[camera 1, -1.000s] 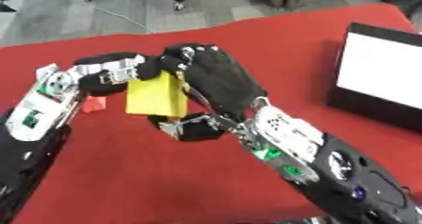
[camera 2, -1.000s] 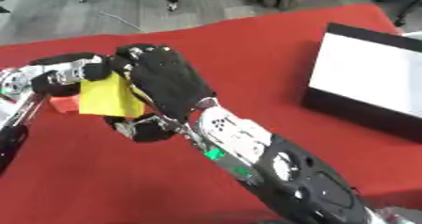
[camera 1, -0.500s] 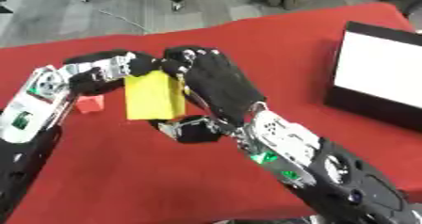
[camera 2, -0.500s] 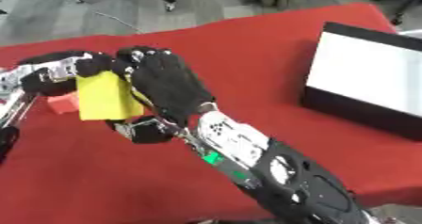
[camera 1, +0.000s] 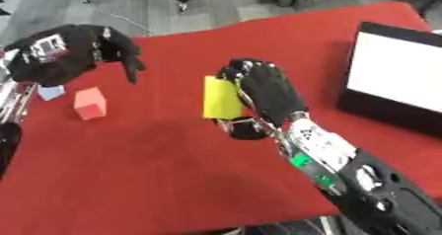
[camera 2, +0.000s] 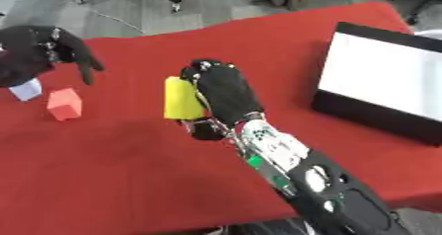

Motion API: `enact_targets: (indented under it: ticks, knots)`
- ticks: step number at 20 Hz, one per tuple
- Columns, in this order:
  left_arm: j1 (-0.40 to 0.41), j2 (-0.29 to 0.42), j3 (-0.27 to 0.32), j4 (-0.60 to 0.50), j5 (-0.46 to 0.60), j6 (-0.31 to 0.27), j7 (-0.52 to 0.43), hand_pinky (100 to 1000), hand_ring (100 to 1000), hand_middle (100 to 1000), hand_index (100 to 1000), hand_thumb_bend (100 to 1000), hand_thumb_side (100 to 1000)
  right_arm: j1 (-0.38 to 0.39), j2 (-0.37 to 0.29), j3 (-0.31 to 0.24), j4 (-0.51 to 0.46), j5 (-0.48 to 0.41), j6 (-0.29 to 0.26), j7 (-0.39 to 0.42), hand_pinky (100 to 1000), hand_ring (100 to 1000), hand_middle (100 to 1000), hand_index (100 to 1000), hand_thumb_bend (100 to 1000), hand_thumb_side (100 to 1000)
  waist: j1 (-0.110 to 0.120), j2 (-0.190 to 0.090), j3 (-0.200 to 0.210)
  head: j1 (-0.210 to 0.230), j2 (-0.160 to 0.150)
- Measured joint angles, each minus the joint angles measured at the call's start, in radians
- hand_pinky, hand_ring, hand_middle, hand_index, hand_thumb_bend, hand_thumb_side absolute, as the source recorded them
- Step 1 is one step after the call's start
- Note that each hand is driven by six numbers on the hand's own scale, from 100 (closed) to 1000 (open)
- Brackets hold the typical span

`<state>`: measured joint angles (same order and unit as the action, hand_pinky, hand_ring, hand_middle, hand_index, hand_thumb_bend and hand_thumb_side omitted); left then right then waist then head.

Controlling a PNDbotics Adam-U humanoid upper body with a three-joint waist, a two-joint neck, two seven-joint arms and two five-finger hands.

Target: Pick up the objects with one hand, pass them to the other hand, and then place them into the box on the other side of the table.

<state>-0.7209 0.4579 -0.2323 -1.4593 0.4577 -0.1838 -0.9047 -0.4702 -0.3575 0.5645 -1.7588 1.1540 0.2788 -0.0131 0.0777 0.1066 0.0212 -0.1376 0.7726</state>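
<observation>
Right robot hand [camera 1: 263,93] curls round yellow block [camera 1: 222,97], mid-worktop, above red cloth [camera 1: 155,160]. Left robot hand [camera 1: 73,51] far left, fingers relaxed, empty. Block looks light, rigid, smooth-faced; hold across flat sides. Box [camera 1: 397,78] right.

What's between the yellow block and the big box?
The right hand holding the yellow block, then bare red cloth up to the box, seen in the left eye view.

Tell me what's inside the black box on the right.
The black box shows only a plain white interior; nothing visible in it. Its far right part runs out of view, so that portion can't be checked.
</observation>
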Motion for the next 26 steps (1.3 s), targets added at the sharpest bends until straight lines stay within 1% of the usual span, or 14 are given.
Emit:
enact_targets:
  ticks: [4, 7, 10, 12, 13, 14, 16, 18, 20, 22, 23, 24, 25, 26]
  knots:
    - [0.004, 0.001, 0.047, 0.019, 0.002, -0.006, 0.003, 810, 563, 549, 784, 175, 939, 0.009, -0.019, -0.004, -0.048, 0.004, -0.011, 0.029, 416, 595, 296, 445, 285, 259, -0.002, 0.0, -0.001, -0.006, 0.0]
    - [0.017, 0.002, 0.086, 0.034, 0.009, -0.009, 0.002, 810, 563, 549, 783, 173, 926, 0.014, -0.028, -0.014, -0.082, 0.006, -0.015, 0.047, 426, 597, 299, 448, 282, 262, -0.005, 0.0, -0.002, -0.02, 0.0]
    - [0.038, 0.019, 0.127, 0.041, 0.021, -0.012, 0.002, 809, 564, 550, 783, 165, 914, 0.024, -0.039, -0.035, -0.104, 0.016, -0.01, 0.057, 438, 602, 306, 455, 287, 268, -0.005, 0.0, -0.005, -0.037, 0.0]
    - [0.061, 0.037, 0.158, 0.044, 0.032, -0.015, 0.004, 807, 563, 549, 779, 142, 905, 0.034, -0.056, -0.06, -0.109, 0.026, 0.004, 0.058, 433, 604, 312, 461, 302, 268, -0.006, 0.0, -0.006, -0.047, 0.0]
    - [0.076, 0.049, 0.177, 0.044, 0.035, -0.018, 0.007, 806, 563, 548, 779, 129, 896, 0.042, -0.067, -0.077, -0.109, 0.031, 0.014, 0.055, 424, 606, 319, 472, 210, 194, -0.006, 0.0, -0.007, -0.052, 0.0]
    - [0.095, 0.062, 0.197, 0.044, 0.035, -0.024, 0.012, 805, 562, 548, 780, 120, 890, 0.05, -0.079, -0.097, -0.107, 0.034, 0.026, 0.048, 421, 609, 326, 485, 339, 268, -0.006, 0.0, -0.008, -0.059, 0.0]
    - [0.137, 0.085, 0.241, 0.044, 0.032, -0.04, 0.027, 802, 562, 548, 781, 100, 871, 0.065, -0.104, -0.14, -0.087, 0.035, 0.053, 0.027, 401, 617, 347, 516, 406, 265, -0.006, -0.001, -0.013, -0.072, 0.0]
    - [0.183, 0.104, 0.288, 0.044, 0.015, -0.063, 0.05, 801, 562, 548, 781, 100, 859, 0.079, -0.131, -0.188, -0.053, 0.029, 0.082, 0.001, 393, 623, 373, 550, 453, 267, -0.006, -0.001, -0.022, -0.088, 0.0]
    - [0.233, 0.118, 0.338, 0.044, -0.012, -0.089, 0.078, 799, 563, 549, 782, 100, 843, 0.09, -0.16, -0.238, -0.009, 0.01, 0.113, -0.029, 377, 633, 411, 605, 520, 269, -0.007, -0.002, -0.031, -0.103, 0.0]
    - [0.285, 0.125, 0.39, 0.044, -0.04, -0.115, 0.107, 799, 564, 550, 782, 100, 841, 0.097, -0.192, -0.29, 0.041, -0.019, 0.146, -0.061, 381, 664, 478, 683, 592, 292, -0.01, -0.005, -0.037, -0.117, 0.0]
    - [0.311, 0.125, 0.415, 0.043, -0.056, -0.125, 0.122, 799, 565, 551, 783, 100, 831, 0.1, -0.206, -0.317, 0.067, -0.034, 0.162, -0.077, 391, 690, 525, 731, 635, 321, -0.011, -0.005, -0.038, -0.122, 0.0]
    - [0.334, 0.125, 0.439, 0.038, -0.073, -0.133, 0.137, 799, 566, 552, 783, 100, 832, 0.103, -0.22, -0.344, 0.094, -0.05, 0.179, -0.093, 410, 718, 579, 772, 706, 368, -0.012, -0.005, -0.039, -0.128, 0.0]
    - [0.352, 0.125, 0.459, 0.033, -0.09, -0.139, 0.153, 799, 568, 553, 783, 100, 831, 0.106, -0.233, -0.372, 0.121, -0.067, 0.196, -0.108, 455, 766, 669, 837, 813, 455, -0.013, -0.005, -0.037, -0.134, 0.0]
    - [0.364, 0.124, 0.475, 0.026, -0.106, -0.143, 0.169, 799, 569, 554, 783, 100, 829, 0.109, -0.246, -0.399, 0.149, -0.084, 0.213, -0.117, 522, 811, 760, 896, 869, 479, -0.013, -0.005, -0.034, -0.14, 0.0]
